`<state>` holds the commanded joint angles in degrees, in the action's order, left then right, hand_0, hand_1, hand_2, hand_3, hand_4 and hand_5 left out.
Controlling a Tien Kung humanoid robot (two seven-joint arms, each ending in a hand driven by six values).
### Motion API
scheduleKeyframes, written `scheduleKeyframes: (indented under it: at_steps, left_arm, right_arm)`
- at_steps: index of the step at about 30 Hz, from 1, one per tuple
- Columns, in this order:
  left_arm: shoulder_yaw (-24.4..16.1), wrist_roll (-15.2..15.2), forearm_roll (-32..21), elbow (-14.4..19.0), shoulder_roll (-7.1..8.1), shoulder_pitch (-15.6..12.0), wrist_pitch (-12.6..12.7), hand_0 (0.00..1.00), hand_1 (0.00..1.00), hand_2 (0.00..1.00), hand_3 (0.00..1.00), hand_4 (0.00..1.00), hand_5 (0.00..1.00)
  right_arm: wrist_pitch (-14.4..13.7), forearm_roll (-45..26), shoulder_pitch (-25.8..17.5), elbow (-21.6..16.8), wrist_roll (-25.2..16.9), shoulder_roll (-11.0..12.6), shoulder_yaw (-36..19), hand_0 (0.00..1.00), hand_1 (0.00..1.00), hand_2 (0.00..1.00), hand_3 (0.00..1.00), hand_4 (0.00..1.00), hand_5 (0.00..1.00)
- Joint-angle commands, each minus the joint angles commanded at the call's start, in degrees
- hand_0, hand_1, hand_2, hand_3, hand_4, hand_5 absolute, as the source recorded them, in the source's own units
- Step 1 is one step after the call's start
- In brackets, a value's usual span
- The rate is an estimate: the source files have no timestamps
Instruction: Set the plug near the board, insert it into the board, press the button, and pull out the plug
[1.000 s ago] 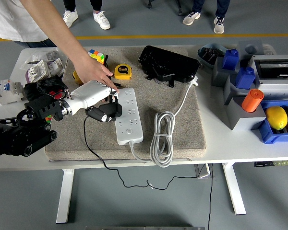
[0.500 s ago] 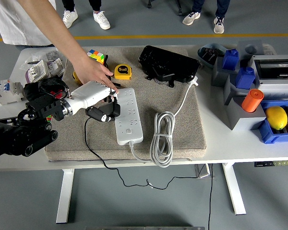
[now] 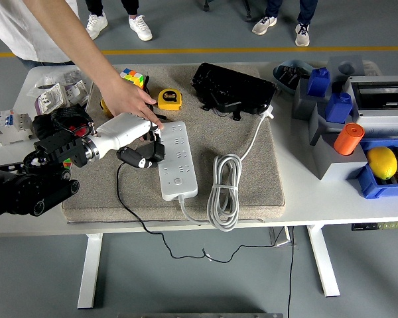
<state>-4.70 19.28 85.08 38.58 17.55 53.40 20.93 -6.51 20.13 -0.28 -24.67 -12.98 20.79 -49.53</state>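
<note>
The white power strip [image 3: 177, 161] lies lengthwise on the beige mat [image 3: 252, 179], its coiled white cord [image 3: 224, 189] beside it to the right. My left hand [image 3: 143, 150] reaches in from the left, its black fingers curled on a black plug [image 3: 138, 158] right at the strip's left edge. The plug's thin black cable [image 3: 127, 207] trails off the table's front. A person's hand [image 3: 127, 97] presses on the strip's far left corner, steadying it. My right arm is out of sight.
Behind the strip sit a yellow tape measure [image 3: 170, 99], a colour cube [image 3: 133, 77] and a black case [image 3: 232, 88]. Blue bins [image 3: 378, 182], an orange cylinder [image 3: 349, 138] and a yellow lemon [image 3: 382, 161] crowd the right side. Electrical parts [image 3: 52, 98] lie far left.
My left hand with the plug has shifted slightly left and up along the strip's left edge. The person's hand stays on the strip's corner.
</note>
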Motion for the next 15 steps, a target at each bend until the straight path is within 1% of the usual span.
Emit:
scheduleKeyframes:
  at_steps: [3,5,6,9,15]
  left_arm:
    - [0.0,-0.3,0.0,0.1,0.04,0.0,-0.6,0.552,0.570,0.578,0.593,0.947,0.279]
    - [0.1,-0.2,-0.2,0.1,0.07,-0.1,-0.5,0.552,0.570,0.578,0.593,0.947,0.279]
    - [0.1,-0.3,-0.2,0.1,0.07,-0.1,-0.5,0.553,0.575,0.580,0.596,0.971,0.310]
    - [0.0,-0.8,-0.1,0.0,0.09,-0.1,-0.8,0.553,0.575,0.580,0.596,0.971,0.310]
    - [-0.1,-0.4,-0.2,0.1,0.15,0.0,-0.7,0.555,0.578,0.584,0.596,0.960,0.295]
  right_arm:
    - [0.0,0.0,0.0,0.0,0.0,0.0,0.0,0.703,0.705,0.688,0.581,0.998,0.555]
    - [0.0,0.1,0.0,0.0,0.0,0.0,-0.1,0.703,0.705,0.688,0.581,0.998,0.555]
    - [0.0,0.1,0.0,0.0,0.0,0.0,-0.1,0.703,0.706,0.687,0.581,0.998,0.556]
    - [0.0,0.0,0.0,0.0,0.0,0.0,0.0,0.703,0.706,0.687,0.581,0.998,0.556]
    - [-0.1,0.0,0.0,0.0,-0.1,-0.1,-0.2,0.702,0.705,0.688,0.580,0.998,0.556]
